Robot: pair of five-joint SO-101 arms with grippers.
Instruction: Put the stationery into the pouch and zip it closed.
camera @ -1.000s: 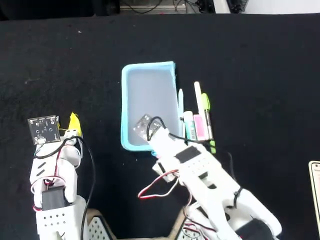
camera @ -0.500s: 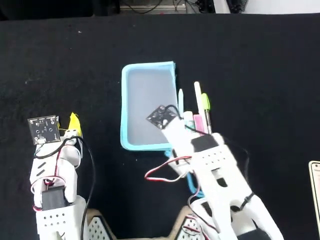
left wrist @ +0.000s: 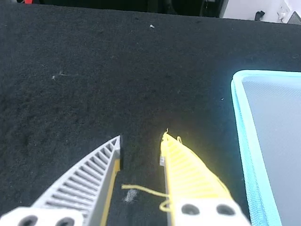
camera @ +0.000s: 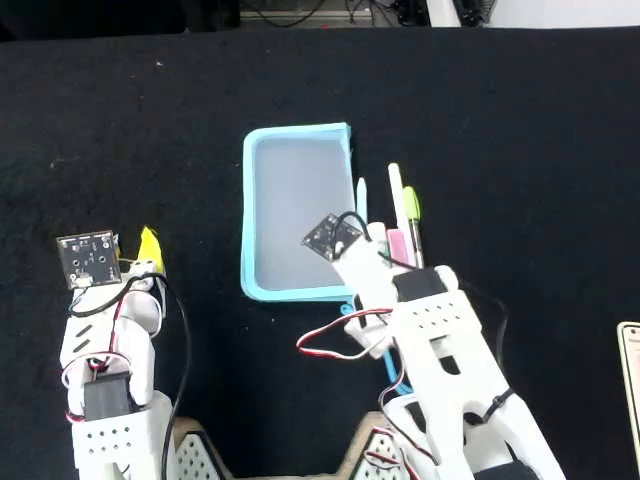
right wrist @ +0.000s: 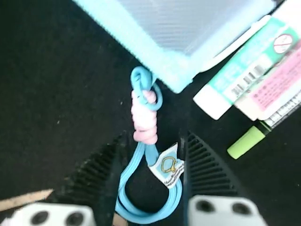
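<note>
The light-blue pouch point(camera: 295, 210) lies flat in the middle of the black table, its grey panel facing up. Several pens and markers point(camera: 400, 225) lie side by side along its right edge. My right gripper point(right wrist: 155, 137) is open just off the pouch's near right corner point(right wrist: 171, 75). The pouch's blue cord point(right wrist: 141, 188) with its pink knot point(right wrist: 143, 125) lies between the fingers. A teal-and-white stick point(right wrist: 235, 77), a pink one point(right wrist: 277, 84) and a green marker tip point(right wrist: 244, 142) lie beside it. My left gripper point(left wrist: 141, 139) is open over bare cloth, left of the pouch point(left wrist: 249, 141).
The black cloth point(camera: 500, 120) covers the whole table. A white card point(camera: 630, 370) pokes in at the right edge. Red and white cables point(camera: 330, 350) hang from the right arm near the front edge.
The right arm has swung to the right, from over the pouch's near edge to its near right corner beside the pens. The left arm has kept still.
</note>
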